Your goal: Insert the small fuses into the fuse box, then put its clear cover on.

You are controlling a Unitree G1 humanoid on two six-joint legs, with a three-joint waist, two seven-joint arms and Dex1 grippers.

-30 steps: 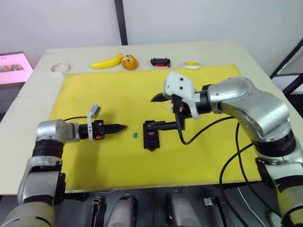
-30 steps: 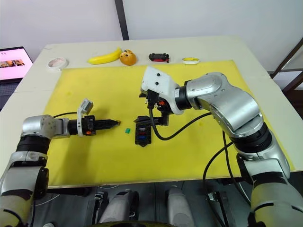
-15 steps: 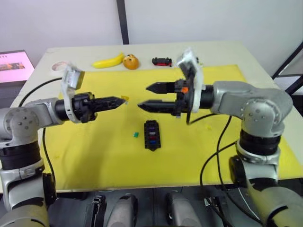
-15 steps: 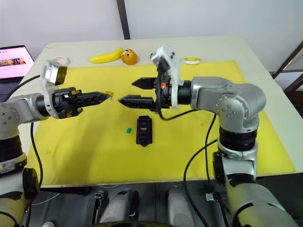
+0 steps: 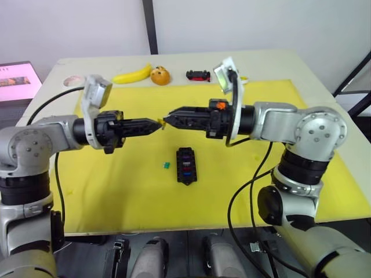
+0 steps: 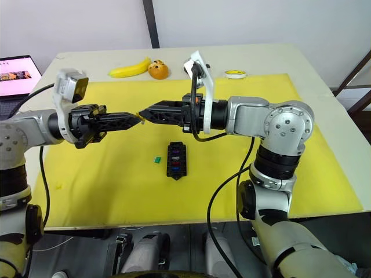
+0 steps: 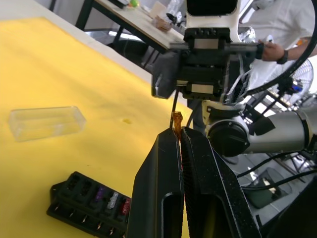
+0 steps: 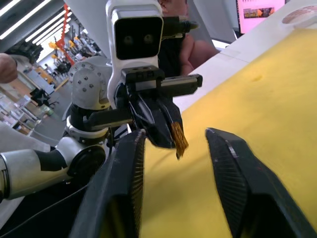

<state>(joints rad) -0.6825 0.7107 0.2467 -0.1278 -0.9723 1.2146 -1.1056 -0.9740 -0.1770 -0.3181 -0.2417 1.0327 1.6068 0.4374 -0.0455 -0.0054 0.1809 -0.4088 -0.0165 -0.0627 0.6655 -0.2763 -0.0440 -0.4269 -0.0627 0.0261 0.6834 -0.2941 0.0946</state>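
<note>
left tool (image 7: 179,134) pinching amber fuse (image 7: 176,120) | right tool (image 8: 174,144) apart | no legible writing

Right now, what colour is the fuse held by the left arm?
Amber fuse, pinched in the left gripper, clearest in the right wrist view.

An amber fuse (image 7: 176,121) is sitting pinched in the left gripper (image 7: 179,133), raised above the mat. The black fuse box (image 5: 185,165) is lying flat, partly filled, a green fuse (image 5: 166,165) just beside it. The clear cover (image 7: 45,122) is resting apart.

The two head cameras are looking down and forward over the worktop (image 5: 301,63) from above, sharing nearly the same yellow mat (image 5: 232,179). Each wrist camera is sitting close behind its own jaws, facing the other arm across the mat.
</note>
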